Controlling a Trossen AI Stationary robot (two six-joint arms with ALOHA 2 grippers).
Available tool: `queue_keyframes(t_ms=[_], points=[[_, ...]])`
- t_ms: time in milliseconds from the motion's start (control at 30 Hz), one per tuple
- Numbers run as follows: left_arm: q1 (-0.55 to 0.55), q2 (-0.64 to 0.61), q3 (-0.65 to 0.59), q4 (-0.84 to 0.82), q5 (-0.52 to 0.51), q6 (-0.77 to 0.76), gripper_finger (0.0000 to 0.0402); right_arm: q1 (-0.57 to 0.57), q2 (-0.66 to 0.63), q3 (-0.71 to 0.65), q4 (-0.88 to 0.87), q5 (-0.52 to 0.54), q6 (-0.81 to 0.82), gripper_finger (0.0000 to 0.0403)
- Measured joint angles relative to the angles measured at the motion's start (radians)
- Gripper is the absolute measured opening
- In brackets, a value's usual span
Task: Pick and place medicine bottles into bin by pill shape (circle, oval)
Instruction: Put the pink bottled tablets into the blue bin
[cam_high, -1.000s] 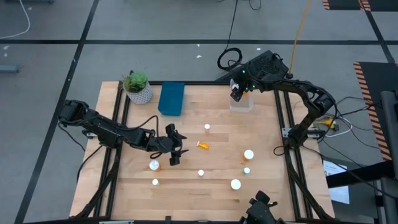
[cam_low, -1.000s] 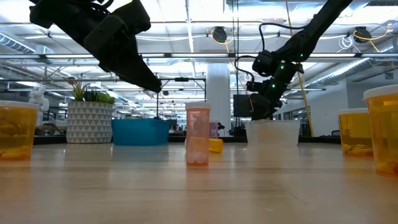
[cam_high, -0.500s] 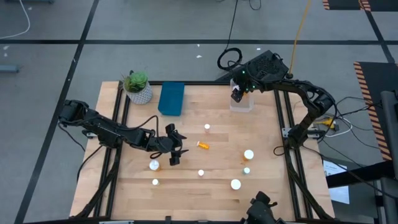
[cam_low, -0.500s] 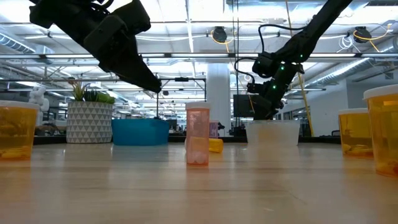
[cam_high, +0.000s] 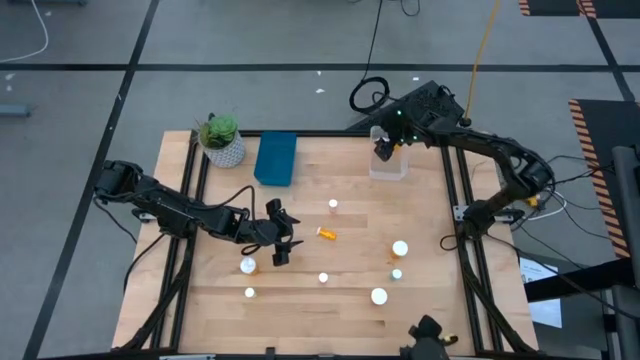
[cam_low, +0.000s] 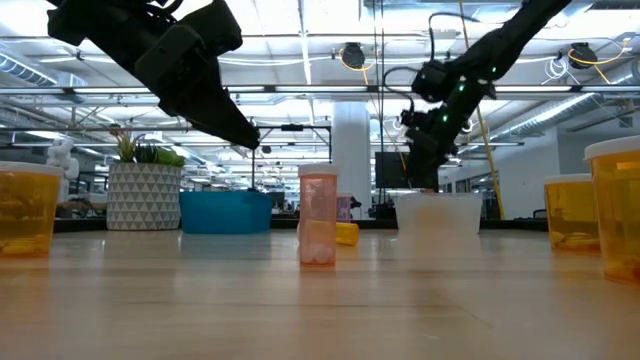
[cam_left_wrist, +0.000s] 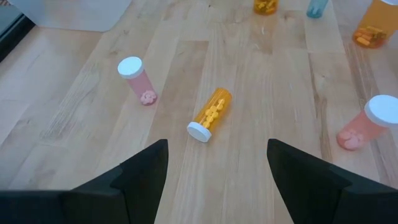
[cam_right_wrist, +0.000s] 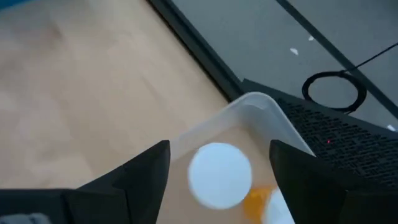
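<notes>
My right gripper (cam_high: 385, 150) hangs open above the clear bin (cam_high: 389, 167) at the table's far side. Below its fingers, inside the bin (cam_right_wrist: 249, 104), a white-capped bottle (cam_right_wrist: 219, 175) shows beside another orange bottle (cam_right_wrist: 256, 203); neither finger touches it. My left gripper (cam_high: 288, 238) stands open left of centre, tilted down, facing an orange bottle (cam_left_wrist: 210, 115) that lies on its side. Other medicine bottles stand upright on the wood: a pink one (cam_left_wrist: 138, 81), another pink one (cam_left_wrist: 365, 123), and several farther off (cam_high: 400, 248).
A blue bin (cam_high: 276, 158) and a potted plant (cam_high: 221, 140) stand at the far left. Bottles are scattered over the near half of the table (cam_high: 379, 296) (cam_high: 250, 293) (cam_high: 248, 265). In the low view a pink bottle (cam_low: 318, 228) stands close in front.
My right gripper has gone up, away from the clear bin, staying over it. My left arm has kept still.
</notes>
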Motion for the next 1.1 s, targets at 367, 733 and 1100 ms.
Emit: queue_keyframes(t_ms=[367,733,1100], points=[[0.009,0.000,0.001,0.004,0.003,0.001,0.0273,0.229,-0.234,-0.004,-0.271,-0.005,0.169,0.0270],[0.138,0.000,0.103,-0.068,0.100,0.142,0.0273,0.540,-0.414,-0.192,-0.059,0.140,0.206,0.0270],[0.261,-0.001,0.277,-0.179,-0.084,0.355,0.0273,0.563,-0.482,-0.334,0.077,0.154,0.155,0.0270]])
